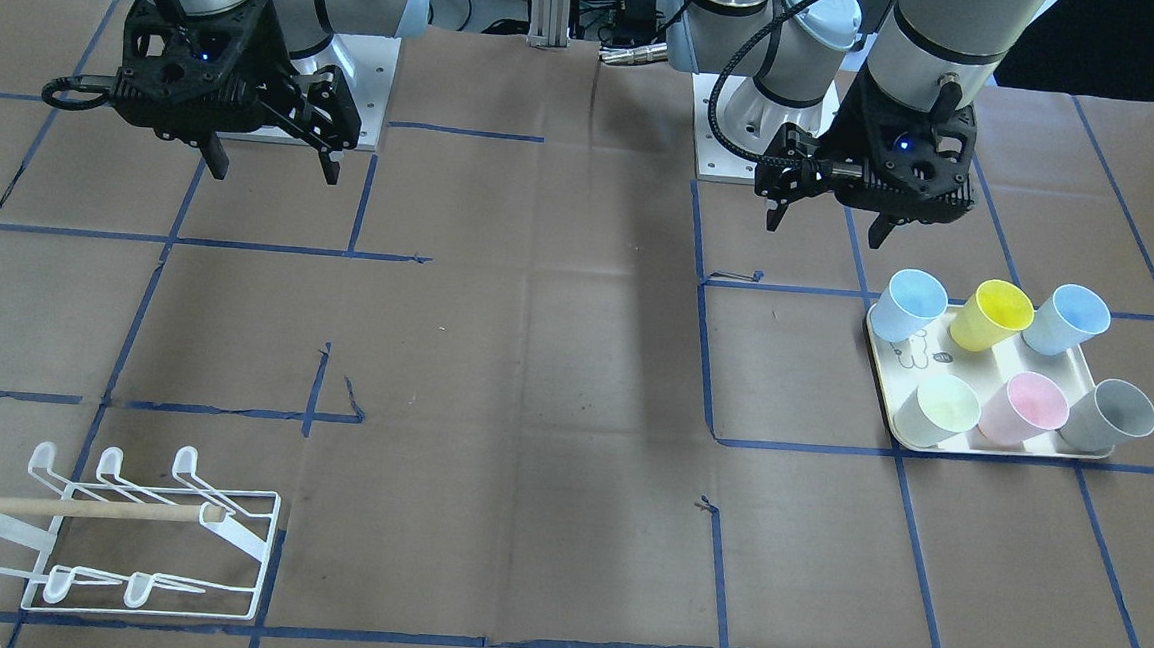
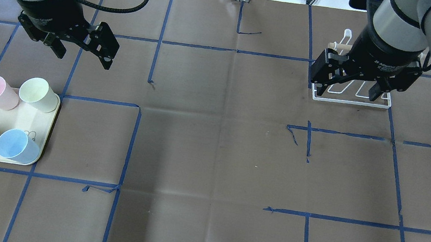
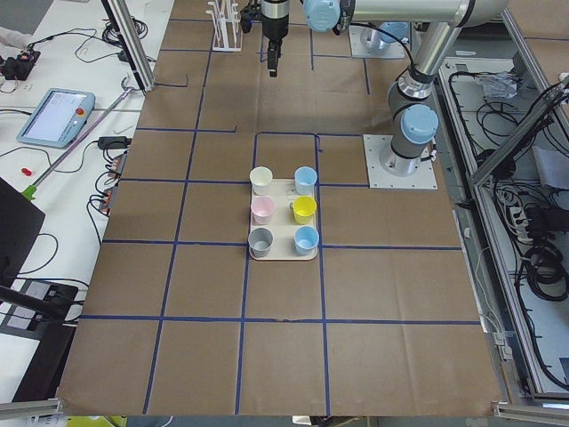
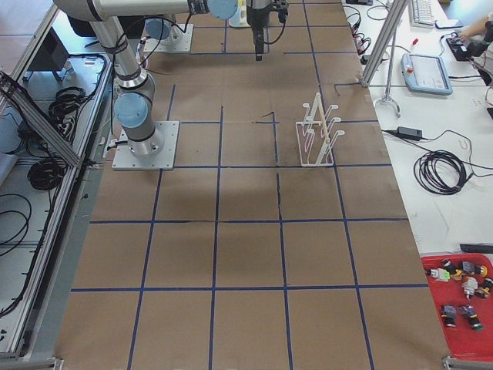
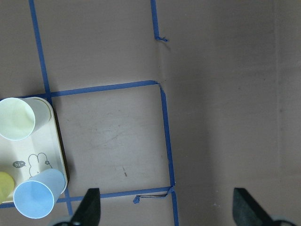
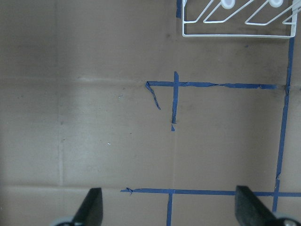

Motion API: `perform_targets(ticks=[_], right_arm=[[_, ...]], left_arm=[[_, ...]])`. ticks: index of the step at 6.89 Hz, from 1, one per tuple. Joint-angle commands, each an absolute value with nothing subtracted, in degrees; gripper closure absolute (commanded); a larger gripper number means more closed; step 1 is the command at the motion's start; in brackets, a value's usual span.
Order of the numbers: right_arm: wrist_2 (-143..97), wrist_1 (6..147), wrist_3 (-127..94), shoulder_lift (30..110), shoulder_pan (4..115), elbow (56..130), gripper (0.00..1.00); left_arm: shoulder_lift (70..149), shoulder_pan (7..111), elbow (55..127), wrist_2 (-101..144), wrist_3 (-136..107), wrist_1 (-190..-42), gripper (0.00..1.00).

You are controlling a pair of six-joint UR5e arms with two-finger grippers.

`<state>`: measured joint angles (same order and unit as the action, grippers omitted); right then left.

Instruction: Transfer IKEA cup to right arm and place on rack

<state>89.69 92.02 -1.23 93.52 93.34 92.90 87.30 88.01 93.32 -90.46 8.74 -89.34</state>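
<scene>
Both hands are idle from where I sit: the left hand (image 1: 825,229) hangs above the bench with its fingers spread wide and nothing between them, and the right hand (image 1: 274,173) is just as wide apart and just as bare. All the cups stand mouth-up on the cream tray (image 1: 1005,450), which lies on the robot's left half of the bench, about midway between the robot's edge and the operators' edge. In the row nearer the robot I count a blue cup (image 1: 914,303), a yellow cup (image 1: 990,314) and a second blue cup (image 1: 1066,319); in the row nearer the operators, a pale green cup (image 1: 948,405), a pink cup (image 1: 1023,406) and a grey cup (image 1: 1112,415). Neither hand touches any of them. My left wrist camera catches only the tray's side at the frame's left edge, with the pale green cup and one blue cup showing. The rack (image 1: 123,537) stands on the robot's right half, close to the operators' edge, its wooden dowel (image 1: 75,508) lying across it and every prong bare. The right hand is up off the bench and apart from the rack, and its wrist camera sees only the wire base.
</scene>
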Motion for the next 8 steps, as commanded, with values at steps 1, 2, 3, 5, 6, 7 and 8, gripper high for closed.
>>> perform_targets(ticks=[1,2,3,5,6,7,8], right_arm=[[89.8,92.0,-1.2,93.5,93.3,92.9,0.0],[89.8,92.0,-1.2,93.5,93.3,92.9,0.0],[89.8,92.0,-1.2,93.5,93.3,92.9,0.0],[89.8,92.0,-1.2,93.4,93.3,92.9,0.0],[89.8,92.0,-1.2,93.5,93.3,92.9,0.0],[89.9,92.0,-1.2,93.5,93.3,92.9,0.0],[89.9,92.0,-1.1,93.6,93.3,92.8,0.0]], left_arm=[[87.6,87.9,93.0,-90.4,8.9,-89.0,0.0],[87.7,87.8,92.9,-90.4,8.9,-89.0,0.0],[87.5,87.5,92.9,-90.4,8.9,-89.0,0.0],[87.3,87.3,92.8,-90.5,9.0,-89.0,0.0],[87.2,87.2,92.8,-90.5,9.1,-89.0,0.0],[87.2,87.1,92.8,-90.7,9.1,-88.9,0.0],[87.2,87.0,92.9,-90.7,9.2,-88.4,0.0]])
